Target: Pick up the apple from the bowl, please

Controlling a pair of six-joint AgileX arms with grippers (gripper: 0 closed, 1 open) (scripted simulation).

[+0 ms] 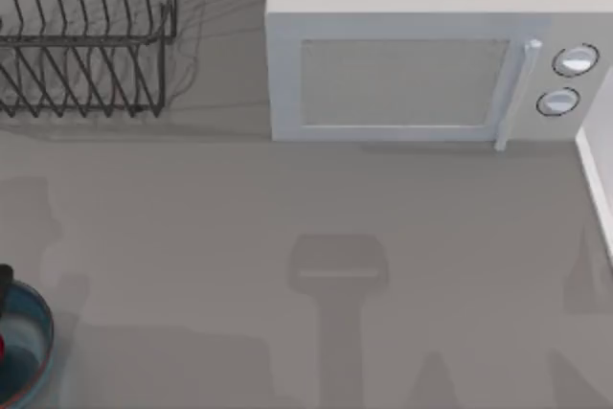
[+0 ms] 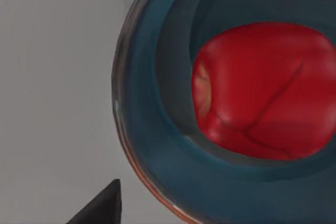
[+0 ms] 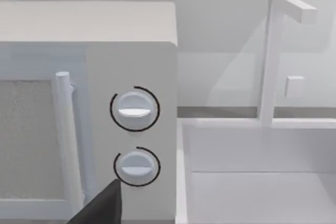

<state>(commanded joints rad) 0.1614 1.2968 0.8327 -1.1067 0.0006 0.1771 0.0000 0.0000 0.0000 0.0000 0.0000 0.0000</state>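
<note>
The bowl sits at the table's front left corner, cut off by the top view's left edge, blue inside with a reddish-brown rim. A sliver of the red apple shows inside it. In the left wrist view the apple looms large and glossy on the floor of the bowl. My left gripper hovers just over the bowl's far rim at the left edge, close above the apple; a dark tip of it lies outside the bowl's rim. Nothing is seen held.
A white microwave with door shut stands at the back, two dials on its right. A wire dish rack is at the back left. A white sink with faucet lies right of the microwave. My right gripper faces the microwave's dials.
</note>
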